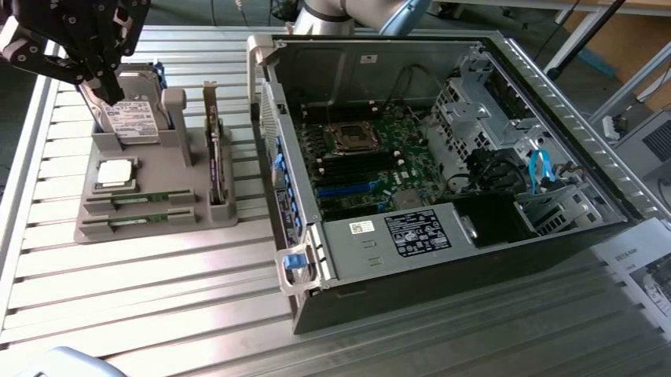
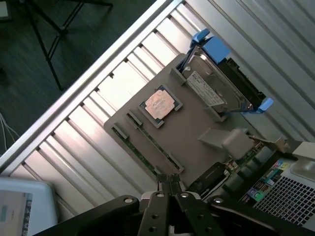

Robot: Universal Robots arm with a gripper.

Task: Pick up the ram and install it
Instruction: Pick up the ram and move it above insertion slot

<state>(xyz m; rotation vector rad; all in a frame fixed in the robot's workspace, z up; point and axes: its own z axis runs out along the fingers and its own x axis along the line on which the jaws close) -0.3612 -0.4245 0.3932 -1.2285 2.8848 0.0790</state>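
Two ram sticks lie edge-up in the front slots of a grey holder [image 1: 157,228], one ram [image 1: 141,200] behind the other ram [image 1: 140,218]. In the wrist view the same pair shows as thin green strips, one ram [image 2: 153,143] beside the other ram [image 2: 139,154]. My black gripper [image 1: 105,78] hangs above the back of the holder, over the hard drive, well away from the sticks. Its fingers [image 2: 170,181] are pressed together with nothing between them.
The holder also carries a hard drive [image 1: 131,118] with blue rails, a square silver processor [image 1: 115,174] and an upright dark expansion card [image 1: 217,165]. An open computer case [image 1: 419,228] lies at the exterior view's right, with its motherboard [image 1: 367,157] exposed. Everything rests on a ribbed metal table [image 1: 137,298].
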